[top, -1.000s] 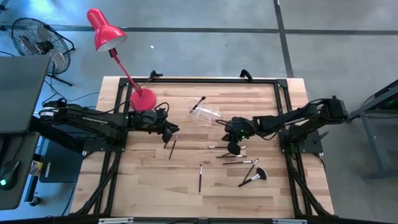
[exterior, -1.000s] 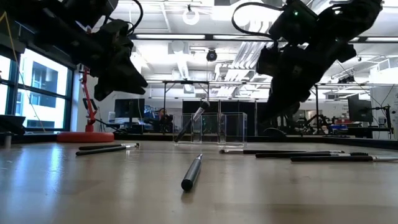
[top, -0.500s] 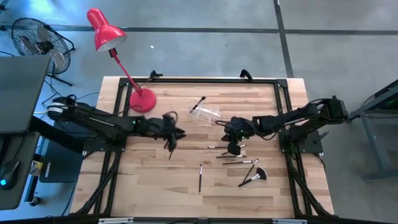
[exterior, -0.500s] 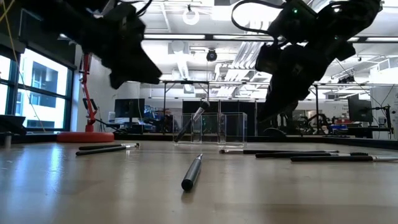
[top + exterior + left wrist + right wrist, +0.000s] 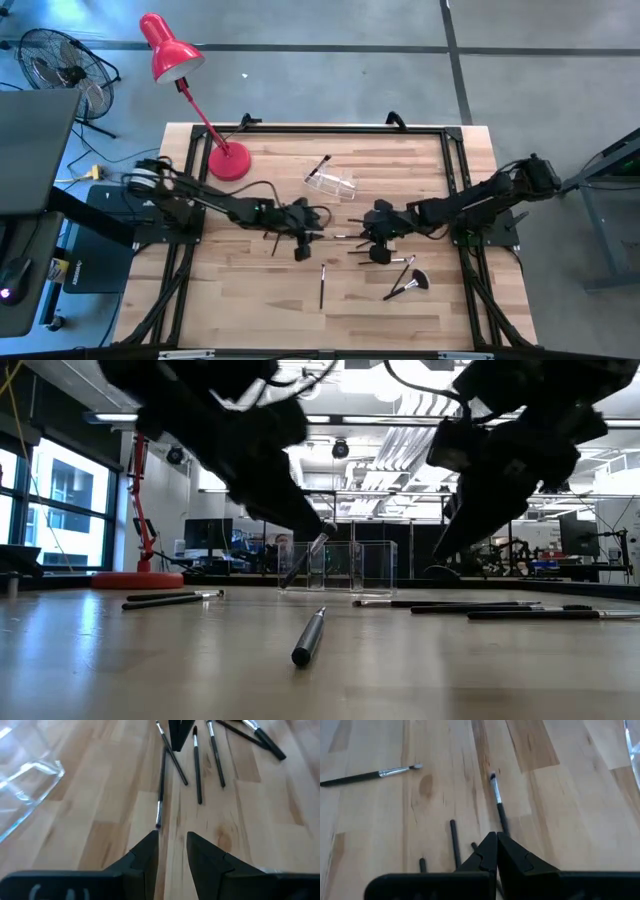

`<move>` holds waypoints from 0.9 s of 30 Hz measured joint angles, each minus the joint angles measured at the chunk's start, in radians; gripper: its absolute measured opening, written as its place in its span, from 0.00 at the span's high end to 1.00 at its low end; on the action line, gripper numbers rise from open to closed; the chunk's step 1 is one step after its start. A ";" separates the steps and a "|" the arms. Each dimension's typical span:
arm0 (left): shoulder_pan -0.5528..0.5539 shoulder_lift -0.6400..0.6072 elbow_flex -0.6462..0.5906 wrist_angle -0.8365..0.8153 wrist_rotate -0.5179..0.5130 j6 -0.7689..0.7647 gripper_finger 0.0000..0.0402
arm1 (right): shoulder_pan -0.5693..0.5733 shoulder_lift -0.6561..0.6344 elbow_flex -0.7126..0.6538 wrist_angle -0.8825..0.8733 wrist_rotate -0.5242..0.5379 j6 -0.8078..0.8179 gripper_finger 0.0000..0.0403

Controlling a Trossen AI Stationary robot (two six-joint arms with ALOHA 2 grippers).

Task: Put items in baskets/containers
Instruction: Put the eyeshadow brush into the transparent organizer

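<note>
A: While both arms hang over the middle of the table (image 5: 250,300), where is the holder (image 5: 331,182)?

B: Toward the far edge, near the centre, well right of the lamp (image 5: 229,161). One brush (image 5: 322,165) leans in it, tilted, with its top sticking out past the rim.

A: And the rest?

B: Flat on the wood. Several loose brushes (image 5: 198,770) lie close together on the near side of the holder, between the two grippers, some crossing. The fan brush (image 5: 415,280) lies nearer the front on the right side, and a single brush (image 5: 322,285) lies apart from the others toward the front edge.

A: Left gripper (image 5: 171,836)?

B: Low over the table, just left of that cluster. Its fingers (image 5: 145,852) stand spread with nothing between them, and the tip of one brush lies on the wood right in front of the gap.

A: Right gripper (image 5: 496,836)?

B: Facing it from the other side of the cluster. Its fingers are pressed together, and a thin brush lies on the table right at their tips; whether they touch it I cannot tell
</note>
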 joint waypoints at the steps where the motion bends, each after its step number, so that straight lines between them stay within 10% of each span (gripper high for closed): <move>1: 0.000 0.026 0.021 -0.001 0.000 0.001 0.75 | 0.008 0.000 0.000 -0.006 0.012 0.015 1.00; 27: 0.001 0.265 0.264 -0.202 -0.059 0.175 0.75 | 0.026 0.000 -0.001 -0.056 0.061 0.005 1.00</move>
